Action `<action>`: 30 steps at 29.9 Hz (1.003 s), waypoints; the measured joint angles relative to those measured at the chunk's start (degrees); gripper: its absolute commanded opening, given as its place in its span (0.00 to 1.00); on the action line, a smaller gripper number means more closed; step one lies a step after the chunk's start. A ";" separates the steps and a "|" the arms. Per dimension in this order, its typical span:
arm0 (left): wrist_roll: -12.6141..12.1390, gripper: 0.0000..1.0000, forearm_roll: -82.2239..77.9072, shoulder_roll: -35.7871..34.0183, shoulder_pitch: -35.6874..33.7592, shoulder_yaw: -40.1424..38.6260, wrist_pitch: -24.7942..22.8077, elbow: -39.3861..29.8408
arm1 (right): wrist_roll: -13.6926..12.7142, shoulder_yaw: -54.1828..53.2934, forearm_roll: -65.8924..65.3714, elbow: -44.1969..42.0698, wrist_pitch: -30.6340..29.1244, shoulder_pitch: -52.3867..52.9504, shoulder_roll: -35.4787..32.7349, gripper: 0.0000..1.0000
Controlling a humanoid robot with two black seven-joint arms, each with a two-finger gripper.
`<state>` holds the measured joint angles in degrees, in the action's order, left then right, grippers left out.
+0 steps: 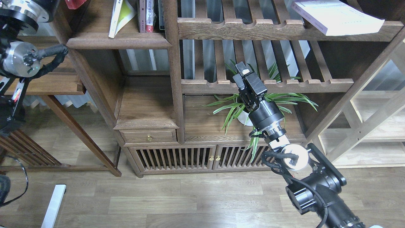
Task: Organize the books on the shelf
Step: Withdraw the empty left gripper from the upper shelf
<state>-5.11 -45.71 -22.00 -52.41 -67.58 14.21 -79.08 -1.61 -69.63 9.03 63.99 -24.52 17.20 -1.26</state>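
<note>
A: Reading any print on those books?

B: Hardly. The yellow-green book leans tilted at the far left, on the dark wooden shelf with the thick front lip, and its visible cover shows no readable writing. Beside it, to the right, stand thin upright books with red-and-white spines; there are small dark characters on them, too small to read.

A: How many of those upright ones?

B: Two spines are clear, and a darker one sits just right of them against the post. I cannot give a sure count.

A: And the other books?

B: One thick white book lies flat at the far right, on the upper slatted rack, one corner jutting past the front rail. A line of tiny print runs along its pale purple edge, unreadable. A bit of red shows at the top edge, left of the yellow-green book; I cannot tell what it is.

A: The hands?

B: The right hand is raised in front of the lower slatted rack, above a potted green plant in a white pot. Its fingers stand close together, nothing between them. The left hand is out of sight; only the left arm shows at the left edge.

A: Anything else countable?

B: Two slatted racks, one small drawer with one brass knob, and two slatted cabinet doors with two brass knobs meeting in the middle.
</note>
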 measured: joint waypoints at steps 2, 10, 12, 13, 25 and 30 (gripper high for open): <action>0.34 0.07 0.00 -0.03 -0.14 0.10 0.00 1.01 | 0.02 0.18 0.02 -0.13 0.04 0.02 0.13 0.76; 3.29 0.07 0.51 -0.02 -2.95 2.35 -0.60 7.24 | 0.03 0.50 0.03 -0.35 0.08 0.02 0.60 0.76; 4.03 0.07 0.75 0.05 -3.92 3.25 -0.68 8.77 | 0.04 0.47 0.03 -0.36 0.08 0.00 0.64 0.76; 4.48 0.08 0.82 0.14 -4.45 3.67 -0.71 9.55 | 0.07 0.38 0.04 -0.36 0.08 -0.02 0.65 0.76; 8.24 0.08 1.06 4.68 -9.65 6.60 -0.87 18.68 | 0.16 -0.46 0.46 -0.29 -0.19 -0.06 0.20 0.76; 8.53 0.08 1.11 5.66 -10.61 7.75 -0.87 20.52 | 0.16 -1.16 0.47 -0.27 -0.42 -0.06 0.06 0.76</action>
<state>3.42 -44.59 -16.34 -63.02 -59.83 13.34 -58.56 -1.45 -70.78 9.49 63.72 -24.94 17.14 -1.21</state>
